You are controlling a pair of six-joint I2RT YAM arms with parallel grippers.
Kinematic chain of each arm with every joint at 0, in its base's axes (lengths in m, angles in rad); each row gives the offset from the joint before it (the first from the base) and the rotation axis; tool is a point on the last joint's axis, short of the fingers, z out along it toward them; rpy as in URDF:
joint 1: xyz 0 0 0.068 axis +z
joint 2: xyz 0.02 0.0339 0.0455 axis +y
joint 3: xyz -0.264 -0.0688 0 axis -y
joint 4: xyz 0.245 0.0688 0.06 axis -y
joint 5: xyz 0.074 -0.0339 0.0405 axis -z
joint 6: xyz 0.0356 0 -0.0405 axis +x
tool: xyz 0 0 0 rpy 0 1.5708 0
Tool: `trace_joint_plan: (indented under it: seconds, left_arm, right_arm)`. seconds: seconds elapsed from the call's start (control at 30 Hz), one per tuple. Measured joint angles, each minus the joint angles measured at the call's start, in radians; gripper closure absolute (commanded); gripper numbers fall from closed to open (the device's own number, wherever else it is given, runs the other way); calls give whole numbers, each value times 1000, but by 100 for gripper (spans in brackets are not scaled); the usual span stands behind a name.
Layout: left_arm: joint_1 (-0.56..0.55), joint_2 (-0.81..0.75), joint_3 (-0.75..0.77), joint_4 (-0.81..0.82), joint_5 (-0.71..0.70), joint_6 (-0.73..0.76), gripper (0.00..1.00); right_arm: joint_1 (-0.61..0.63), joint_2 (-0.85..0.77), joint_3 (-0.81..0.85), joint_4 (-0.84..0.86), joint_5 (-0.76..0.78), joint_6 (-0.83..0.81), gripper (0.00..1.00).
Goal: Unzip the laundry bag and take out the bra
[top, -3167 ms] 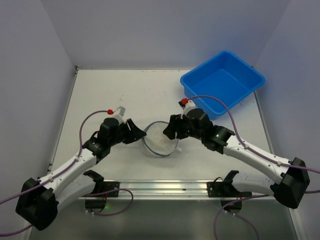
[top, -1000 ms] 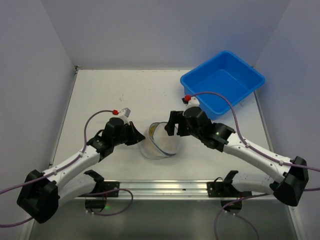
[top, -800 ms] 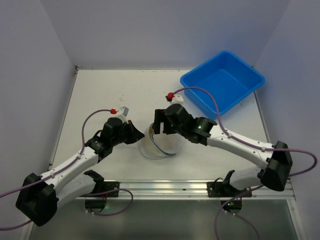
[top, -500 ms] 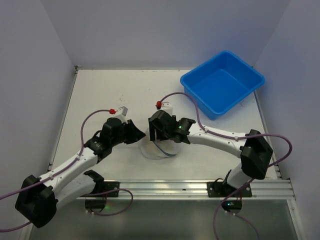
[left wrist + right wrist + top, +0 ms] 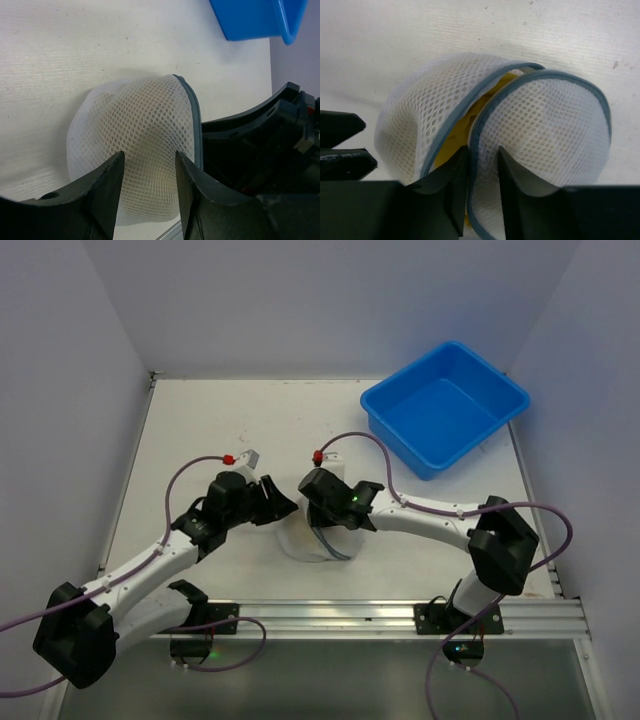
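Left gripper (image 5: 148,156): fingers open at the mesh dome of the laundry bag (image 5: 135,125). Right gripper (image 5: 481,150): fingers pinch the bluish zipper rim (image 5: 560,74) of the bag's other half. The bag sits mid-table (image 5: 220,420), between both grippers, halves parted. Only the right wrist view shows yellow fabric (image 5: 451,144) in the gap; the left wrist view shows just mesh. Blue tub (image 5: 445,405) far right, well apart.

The top camera looks down from behind. Both wrist cameras sit close, on opposite sides of the round white mesh pouch (image 5: 135,125).
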Motion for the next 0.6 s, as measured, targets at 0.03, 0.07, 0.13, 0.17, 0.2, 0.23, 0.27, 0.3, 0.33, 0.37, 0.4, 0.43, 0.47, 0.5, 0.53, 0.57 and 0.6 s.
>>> trace_joint_plan:
  seconds: [0.03,0.07,0.13,0.17,0.2,0.23,0.27,0.3,0.33,0.37,0.4,0.43,0.47,0.5,0.53,0.57,0.6]
  left_arm:
    - [0,0,4,0,0,0,51]
    - [0,0,9,1,0,0,51]
    - [0,0,20,2,1,0,51]
    - [0,0,24,2,1,0,51]
    - [0,0,27,5,2,0,51]
    - [0,0,28,5,3,0,51]
    - [0,0,28,6,5,0,51]
    - [0,0,28,6,6,0,51]
    - [0,0,28,6,7,0,51]
    - [0,0,28,6,8,0,51]
    - [0,0,28,6,9,0,50]
    - [0,0,29,5,9,0,50]
    - [0,0,31,5,10,0,50]
    - [0,0,36,3,11,1,50]
    - [0,1,43,1,13,1,50]
    - [0,3,53,1,15,1,50]
    - [0,7,64,2,20,2,50]
  right_arm:
    - [0,0,-3,1,2,-2,79]
    - [0,-3,-9,7,6,2,85]
    - [2,-20,-28,13,10,4,96]
    - [2,-32,-39,12,13,7,98]
    - [3,-48,-48,11,15,7,99]
    - [3,-65,-53,8,16,5,100]
    - [3,-85,-58,7,16,3,100]
    - [3,-107,-63,8,16,1,100]
    - [3,-126,-66,7,16,-1,100]
    - [3,-158,-73,11,16,-6,100]
    - [3,-180,-78,11,17,-9,100]
    - [3,-208,-82,12,17,-13,100]
    - [3,-235,-87,16,17,-17,100]
    - [3,-263,-96,29,17,-23,100]
    - [3,-291,-106,40,17,-27,100]
    - [3,-319,-119,55,17,-32,100]
    - [3,-346,-134,72,17,-38,100]
